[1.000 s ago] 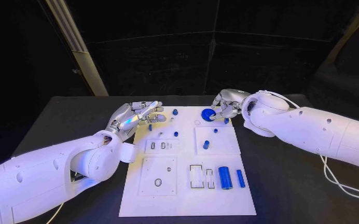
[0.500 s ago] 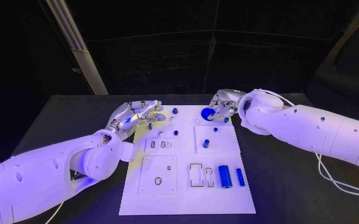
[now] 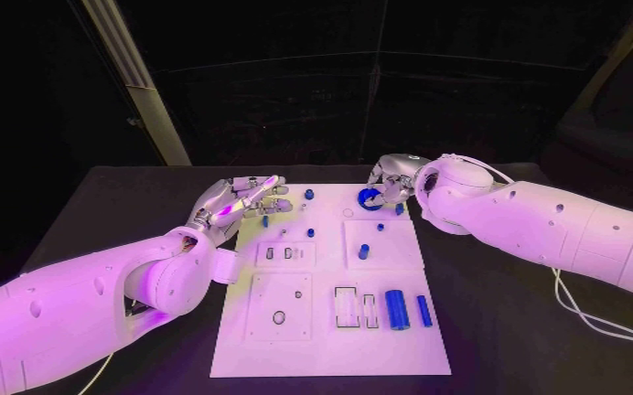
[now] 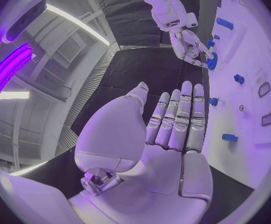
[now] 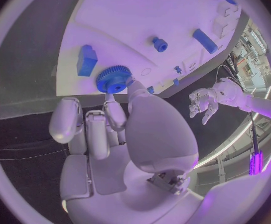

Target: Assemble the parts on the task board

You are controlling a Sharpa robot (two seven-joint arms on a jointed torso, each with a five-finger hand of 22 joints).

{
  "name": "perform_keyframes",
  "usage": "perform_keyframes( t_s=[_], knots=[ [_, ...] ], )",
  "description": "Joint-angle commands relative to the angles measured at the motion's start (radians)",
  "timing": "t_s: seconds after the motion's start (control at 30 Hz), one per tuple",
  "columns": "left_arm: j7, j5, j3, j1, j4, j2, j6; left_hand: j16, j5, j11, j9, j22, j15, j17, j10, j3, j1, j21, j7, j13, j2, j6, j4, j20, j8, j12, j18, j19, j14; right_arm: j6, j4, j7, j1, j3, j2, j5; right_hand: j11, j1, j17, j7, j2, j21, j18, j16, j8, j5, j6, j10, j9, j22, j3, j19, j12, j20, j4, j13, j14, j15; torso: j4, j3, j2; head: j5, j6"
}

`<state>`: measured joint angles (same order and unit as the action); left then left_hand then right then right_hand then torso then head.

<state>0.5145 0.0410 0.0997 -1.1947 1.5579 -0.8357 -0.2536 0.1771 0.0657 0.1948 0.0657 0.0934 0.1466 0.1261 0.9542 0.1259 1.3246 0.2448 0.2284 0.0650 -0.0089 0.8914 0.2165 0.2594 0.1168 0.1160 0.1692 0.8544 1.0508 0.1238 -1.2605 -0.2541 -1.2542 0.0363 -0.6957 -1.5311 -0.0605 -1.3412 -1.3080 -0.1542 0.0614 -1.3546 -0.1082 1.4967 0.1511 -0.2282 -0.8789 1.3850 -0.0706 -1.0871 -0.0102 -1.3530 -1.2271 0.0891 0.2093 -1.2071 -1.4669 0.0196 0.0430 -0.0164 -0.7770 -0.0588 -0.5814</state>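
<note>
Right hand point(image 3: 391, 185) pinches blue gear point(image 3: 370, 198) at task board point(image 3: 323, 340) far edge, left hand point(image 3: 244, 201) spread empty; loose parts suggest assembly barely begun.

White task board point(image 3: 330, 340) — blue gear point(image 3: 368, 197) at its far edge, pinched by the right hand point(image 3: 393, 178); blue cylinders point(image 3: 396, 311) near its front.

A black table point(image 3: 119, 203) carries the white task board point(image 3: 330, 340).

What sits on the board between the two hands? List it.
In the head view, between the open left hand and the right hand holding the blue gear, two small blue pegs and a small metal pin stand on the white board.
</note>
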Motion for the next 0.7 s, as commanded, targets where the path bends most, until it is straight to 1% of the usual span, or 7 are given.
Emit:
perform_keyframes(
  t_s=[0.03, 0.17, 0.3, 0.47, 0.6, 0.63, 0.7],
  knots=[
    [-0.001, -0.006, 0.000, -0.001, 0.000, 0.001, 0.017, -0.006, -0.004, 0.005, -0.001, -0.001, 0.003, 0.001, -0.003, 0.001, -0.001, -0.004, 0.027, -0.001, 0.008, -0.003, -0.008, 0.001, -0.006, -0.004, 0.014, 0.006, 0.001, -0.026, 0.004, -0.013, 0.001, -0.002, 0.005, -0.034, 0.001, -0.026, -0.101, 0.004, -0.008, -0.005, 0.016, 0.007, 0.013, -0.006, -0.018, 0.011, -0.003, -0.004, -0.002, -0.009, -0.013, 0.000, -0.013, -0.015, -0.073, -0.004, -0.0003, -0.0005, 0.000, 0.001, -0.002],
    [-0.002, -0.006, 0.000, -0.001, 0.001, 0.000, 0.018, -0.007, -0.004, 0.005, -0.001, -0.002, 0.003, 0.002, -0.003, 0.000, 0.000, -0.005, 0.026, -0.001, 0.009, -0.003, -0.009, 0.002, -0.006, -0.005, 0.014, 0.006, 0.001, -0.039, 0.003, -0.014, 0.001, -0.002, 0.007, -0.055, 0.007, -0.067, -0.105, 0.011, -0.037, -0.007, 0.017, 0.009, 0.031, 0.037, -0.054, 0.015, -0.007, -0.007, -0.031, -0.009, -0.027, -0.004, -0.037, -0.032, -0.073, 0.002, -0.0002, -0.0002, 0.001, 0.001, -0.005],
    [-0.003, -0.006, 0.000, -0.001, 0.001, -0.001, 0.018, -0.007, -0.004, 0.005, -0.001, -0.002, 0.003, 0.002, -0.003, 0.000, 0.000, -0.005, 0.026, -0.001, 0.009, -0.003, -0.009, 0.002, -0.006, -0.005, 0.014, 0.006, 0.001, -0.043, -0.002, -0.014, 0.001, -0.002, 0.004, -0.077, 0.010, -0.082, -0.107, 0.013, -0.040, -0.008, 0.017, 0.009, 0.037, 0.046, -0.070, 0.015, -0.008, -0.009, -0.043, -0.009, -0.028, -0.006, -0.050, -0.037, -0.073, 0.004, -0.0006, -0.0001, 0.001, 0.001, -0.005],
    [-0.003, -0.006, 0.000, -0.002, 0.002, -0.002, 0.019, -0.007, -0.004, 0.005, -0.001, -0.002, 0.003, 0.002, -0.003, 0.000, -0.001, -0.006, 0.026, -0.001, 0.009, -0.003, -0.009, 0.002, -0.006, -0.005, 0.014, 0.006, 0.001, -0.035, -0.015, -0.010, 0.002, -0.002, -0.001, -0.093, 0.009, -0.070, -0.111, 0.012, -0.023, -0.010, 0.018, 0.011, 0.029, 0.058, -0.061, 0.012, -0.003, -0.012, -0.039, -0.010, -0.024, -0.006, -0.051, -0.035, -0.074, 0.003, -0.0012, 0.0004, 0.000, 0.001, -0.005],
    [-0.004, -0.006, 0.000, -0.002, 0.002, -0.003, 0.019, -0.007, -0.004, 0.005, -0.001, -0.002, 0.003, 0.002, -0.003, 0.000, 0.000, -0.006, 0.026, -0.001, 0.009, -0.003, -0.009, 0.002, -0.006, -0.005, 0.014, 0.006, 0.001, -0.032, -0.022, -0.006, 0.002, -0.002, -0.005, -0.097, 0.007, -0.045, -0.114, 0.011, -0.006, -0.011, 0.018, 0.012, 0.022, 0.071, -0.050, 0.011, 0.000, -0.013, -0.028, -0.009, -0.022, -0.005, -0.040, -0.036, -0.074, 0.002, -0.0011, 0.0004, 0.000, 0.000, -0.005],
    [-0.004, -0.006, 0.000, -0.002, 0.002, -0.003, 0.020, -0.007, -0.004, 0.005, -0.001, -0.003, 0.003, 0.002, -0.003, 0.000, 0.000, -0.006, 0.026, -0.001, 0.009, -0.003, -0.010, 0.002, -0.006, -0.005, 0.014, 0.006, 0.001, -0.030, -0.023, -0.005, 0.002, -0.002, -0.006, -0.096, 0.006, -0.034, -0.114, 0.011, -0.001, -0.011, 0.018, 0.012, 0.020, 0.081, -0.048, 0.010, 0.000, -0.013, -0.024, -0.009, -0.021, -0.005, -0.034, -0.036, -0.074, 0.001, -0.0008, 0.0002, 0.000, 0.000, -0.005],
    [-0.004, -0.006, 0.000, -0.002, 0.001, -0.003, 0.020, -0.007, -0.004, 0.005, -0.001, -0.003, 0.003, 0.002, -0.003, 0.000, 0.000, -0.006, 0.026, -0.001, 0.009, -0.003, -0.010, 0.002, -0.006, -0.005, 0.014, 0.006, 0.001, -0.028, -0.024, -0.004, 0.002, -0.002, -0.007, -0.093, 0.005, -0.007, -0.114, 0.010, 0.010, -0.011, 0.018, 0.012, 0.017, 0.127, -0.043, 0.011, 0.001, -0.013, -0.014, -0.009, -0.021, -0.004, -0.014, -0.037, -0.074, 0.000, -0.0009, 0.0003, 0.000, 0.004, -0.004]
  ],
)
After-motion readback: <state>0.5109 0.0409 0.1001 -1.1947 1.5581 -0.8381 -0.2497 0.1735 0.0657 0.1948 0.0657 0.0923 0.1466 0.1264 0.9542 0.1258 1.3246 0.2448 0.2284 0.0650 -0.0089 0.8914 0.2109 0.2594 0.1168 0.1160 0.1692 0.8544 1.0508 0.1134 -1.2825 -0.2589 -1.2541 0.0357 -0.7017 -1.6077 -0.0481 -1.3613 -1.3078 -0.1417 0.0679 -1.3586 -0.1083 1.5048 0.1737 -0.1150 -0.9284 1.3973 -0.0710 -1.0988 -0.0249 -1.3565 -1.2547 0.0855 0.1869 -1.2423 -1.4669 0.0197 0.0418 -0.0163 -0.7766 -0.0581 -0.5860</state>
